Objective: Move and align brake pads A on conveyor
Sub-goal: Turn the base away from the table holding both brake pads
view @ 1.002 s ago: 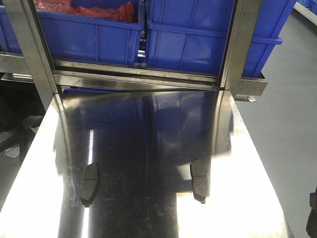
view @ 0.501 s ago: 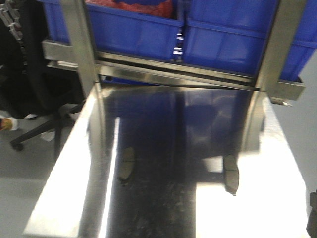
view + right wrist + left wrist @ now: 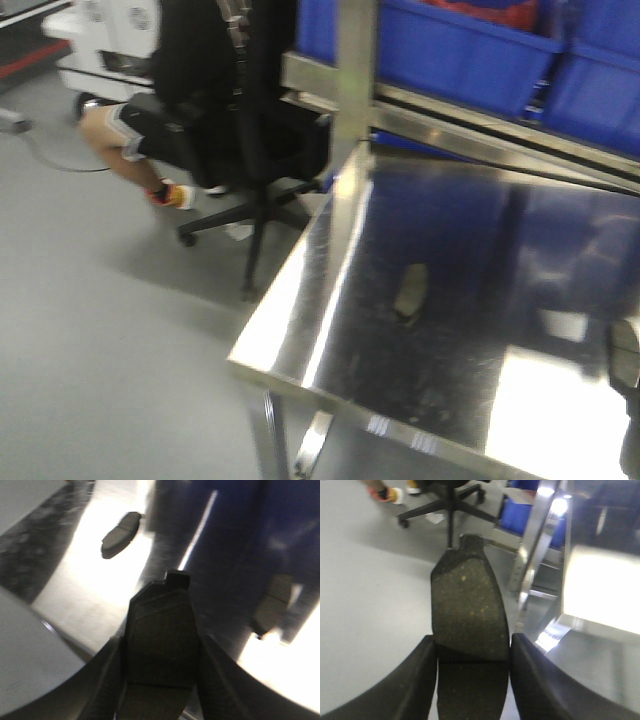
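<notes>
Left jaws clamped on one brake pad [image 3: 467, 610], long axis straight out from them, over the floor [image 3: 370, 580] beside the bench [image 3: 460, 370]; right jaws clamped on another pad [image 3: 160, 630] above the bench, where a third pad [image 3: 120, 535] and a fourth pad [image 3: 272, 605] lie; conveyor unseen.

Clamped: left hand [image 3: 472, 642] on brake pad [image 3: 467, 595], right hand [image 3: 159, 642] on second pad [image 3: 160, 615].

black office chair [image 3: 255, 135] beside a shiny steel table [image 3: 400, 385], blue bins [image 3: 465, 50] behind it.
</notes>
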Robot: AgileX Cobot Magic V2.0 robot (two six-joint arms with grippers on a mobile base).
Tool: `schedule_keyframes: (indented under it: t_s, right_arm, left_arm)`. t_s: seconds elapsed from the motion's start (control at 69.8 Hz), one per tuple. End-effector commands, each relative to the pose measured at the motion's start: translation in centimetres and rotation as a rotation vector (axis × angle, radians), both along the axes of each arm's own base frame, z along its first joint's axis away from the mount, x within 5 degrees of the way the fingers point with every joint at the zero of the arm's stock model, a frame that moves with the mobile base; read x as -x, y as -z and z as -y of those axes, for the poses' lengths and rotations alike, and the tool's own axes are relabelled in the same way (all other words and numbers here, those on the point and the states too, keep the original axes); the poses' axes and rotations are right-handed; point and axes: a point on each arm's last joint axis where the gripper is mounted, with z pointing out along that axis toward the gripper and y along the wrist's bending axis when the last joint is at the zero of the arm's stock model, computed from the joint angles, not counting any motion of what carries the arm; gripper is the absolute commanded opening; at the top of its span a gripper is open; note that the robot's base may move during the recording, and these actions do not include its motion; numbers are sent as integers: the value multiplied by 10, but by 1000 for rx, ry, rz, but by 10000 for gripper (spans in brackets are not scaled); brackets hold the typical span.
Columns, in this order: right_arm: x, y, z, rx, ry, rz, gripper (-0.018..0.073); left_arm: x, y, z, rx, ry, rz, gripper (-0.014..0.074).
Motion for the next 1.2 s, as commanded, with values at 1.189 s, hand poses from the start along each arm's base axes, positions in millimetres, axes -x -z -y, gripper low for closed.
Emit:
schedule_keyframes:
  t_s: [1.189]
  right_arm:
    - [-4, -16, 0, -18, 4, 108, -2]
  left_arm:
    - [-4, -16, 1, 28, -8, 105, -7]
